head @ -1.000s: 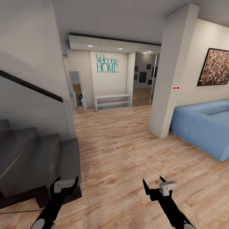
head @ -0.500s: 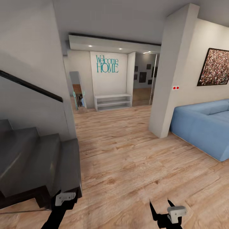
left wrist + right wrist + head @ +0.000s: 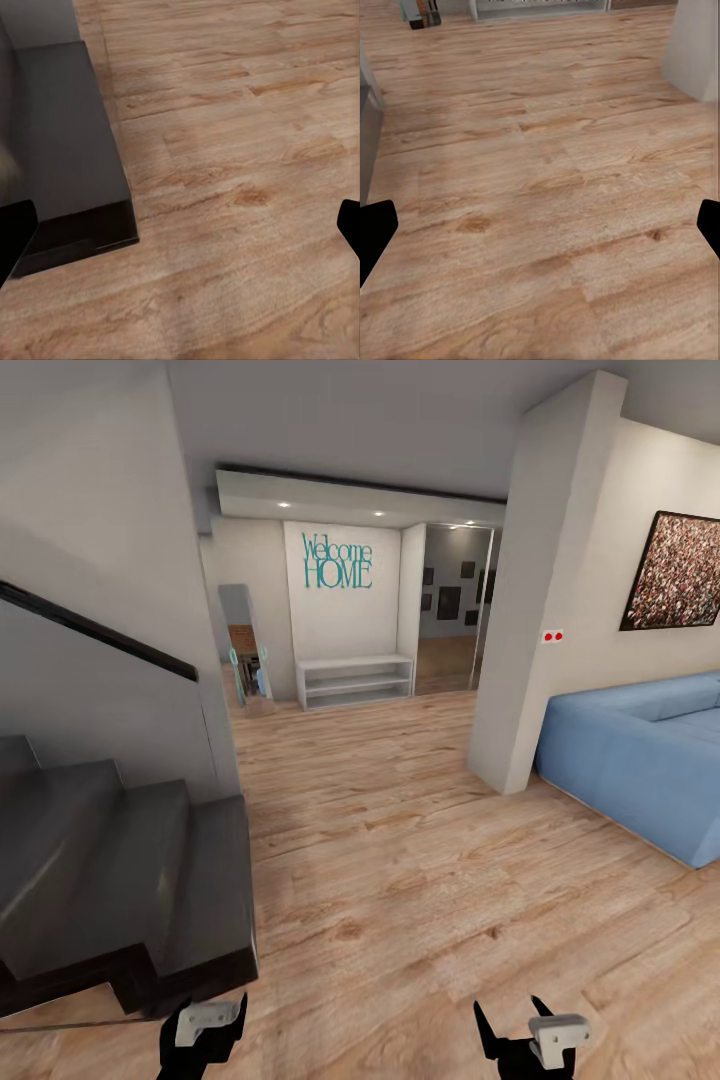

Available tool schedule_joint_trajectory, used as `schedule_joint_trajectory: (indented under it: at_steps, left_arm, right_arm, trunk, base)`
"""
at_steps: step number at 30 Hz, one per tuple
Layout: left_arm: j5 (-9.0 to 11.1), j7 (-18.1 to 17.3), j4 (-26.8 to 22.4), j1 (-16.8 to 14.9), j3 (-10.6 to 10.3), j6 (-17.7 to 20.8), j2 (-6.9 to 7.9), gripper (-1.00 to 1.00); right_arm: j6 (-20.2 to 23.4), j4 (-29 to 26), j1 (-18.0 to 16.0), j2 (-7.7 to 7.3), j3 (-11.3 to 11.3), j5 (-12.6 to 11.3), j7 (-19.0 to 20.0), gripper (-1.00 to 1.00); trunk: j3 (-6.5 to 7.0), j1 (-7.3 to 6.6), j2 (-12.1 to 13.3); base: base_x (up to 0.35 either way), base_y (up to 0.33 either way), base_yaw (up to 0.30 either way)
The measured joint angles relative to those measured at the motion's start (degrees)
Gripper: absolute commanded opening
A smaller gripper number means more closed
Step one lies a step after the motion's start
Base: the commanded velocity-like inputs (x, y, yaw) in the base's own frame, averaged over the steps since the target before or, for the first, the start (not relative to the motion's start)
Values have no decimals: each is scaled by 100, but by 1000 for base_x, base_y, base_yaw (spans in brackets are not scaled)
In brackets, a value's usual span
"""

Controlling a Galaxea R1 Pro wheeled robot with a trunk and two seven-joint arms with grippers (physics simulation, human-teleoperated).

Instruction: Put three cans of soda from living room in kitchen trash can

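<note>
The soda cans and the trash can are out of view. I am on the wood-plank floor [image 3: 400, 860] of the living room, beside a blue sofa [image 3: 640, 770]. My left gripper [image 3: 205, 1012] sits at the head view's lower edge, open and empty. My right gripper [image 3: 508, 1010] is level with it, also open and empty. In the left wrist view the dark fingertips [image 3: 15, 244] stand wide apart over bare planks. The right wrist view shows its fingertips [image 3: 375, 232] spread over floor as well.
Dark stair steps [image 3: 100, 860] with a glass balustrade stand close on the left; the lowest step's corner [image 3: 90, 225] lies near my left gripper. A white pillar [image 3: 540, 610] stands ahead on the right. A white shelf [image 3: 355, 680] and a mirror stand in the hall beyond.
Both arms have dropped back toward me, so the grippers sit lower in the head view than a second ago. The room itself has not shifted.
</note>
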Motion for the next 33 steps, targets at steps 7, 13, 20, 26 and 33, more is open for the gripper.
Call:
schedule_joint_trajectory:
  at_steps: [7,13,20,26,33]
  left_arm:
    - [0,4,41,0,-6,-23,-2,100]
    - [-2,4,43,0,-6,-24,-2,100]
    - [-2,4,50,0,-6,-29,-2,100]
    - [-5,4,51,0,-6,-30,-2,100]
    - [-9,4,52,0,-6,-26,-2,100]
  right_arm:
    - [-5,11,-2,2,-53,-2,8,100]
    - [-6,59,-6,-4,-63,-1,13,100]
    - [-6,77,-6,-4,-66,1,14,100]
    - [-6,102,-6,-1,-59,5,14,100]
    - [-54,233,-6,1,-45,7,13,100]
  trunk:
    - [0,0,0]
    - [0,0,0]
    - [0,0,0]
    - [0,0,0]
    - [0,0,0]
  base:
    - [0,0,0]
    - [0,0,0]
    - [0,0,0]
    - [12,0,0]
    - [158,44,0]
